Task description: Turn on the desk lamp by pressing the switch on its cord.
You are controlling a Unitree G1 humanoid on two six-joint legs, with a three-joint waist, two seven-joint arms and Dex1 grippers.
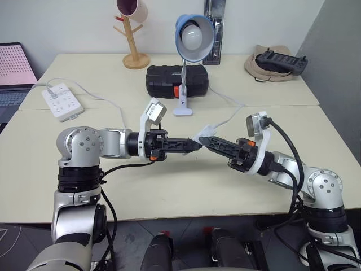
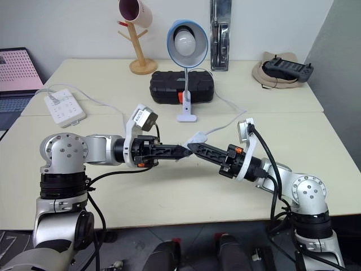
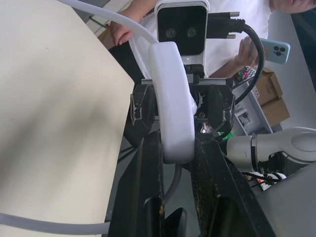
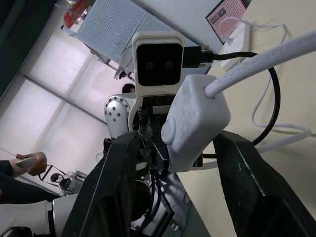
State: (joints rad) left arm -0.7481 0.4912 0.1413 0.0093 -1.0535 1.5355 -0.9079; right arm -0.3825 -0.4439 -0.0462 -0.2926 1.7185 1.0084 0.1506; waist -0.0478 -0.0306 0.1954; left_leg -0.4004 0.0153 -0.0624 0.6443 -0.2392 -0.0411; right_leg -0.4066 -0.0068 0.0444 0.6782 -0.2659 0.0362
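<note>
Worktop point(image 1: 169, 192): pale cream, made of two slabs pushed together, a seam running across; matte and bare toward six o'clock.
Left gripper point(image 1: 197, 145): level over the worktop's middle, pointing toward three o'clock; fingers clamped on the switch, as the left wrist view shows.
Right gripper point(image 1: 203, 140): pointing toward nine o'clock, tip to tip with the left one; in the right wrist view its fingers stand apart on either side of the switch, not pressing it.
Switch point(image 3: 172, 98): small white oblong with rounded ends, smooth, held in the air between the two grippers above the worktop's centre.
Cord point(image 1: 228, 118): thin and white, leaving the switch toward one o'clock, then curving back toward the lamp.
Lamp point(image 1: 193, 35): at twelve o'clock from the switch; light-blue bell shade tilted toward the camera, round white bulb that looks unlit, thin white stem, small white base on the worktop.
Case point(image 1: 169, 82): black, ribbed, shut, just behind the lamp's base; contents hidden.
Power strip point(image 1: 62, 101): white, at ten o'clock, its own cable trailing across the worktop.
Mug tree point(image 1: 134, 45): wooden, at eleven o'clock, one maroon-lined mug hung on it.
Hat point(image 1: 265, 70): tan, at two o'clock, a black controller lying on it.
Laptop point(image 1: 14, 68): far nine o'clock edge, pink screen.
Room: grey-white wall behind.
</note>
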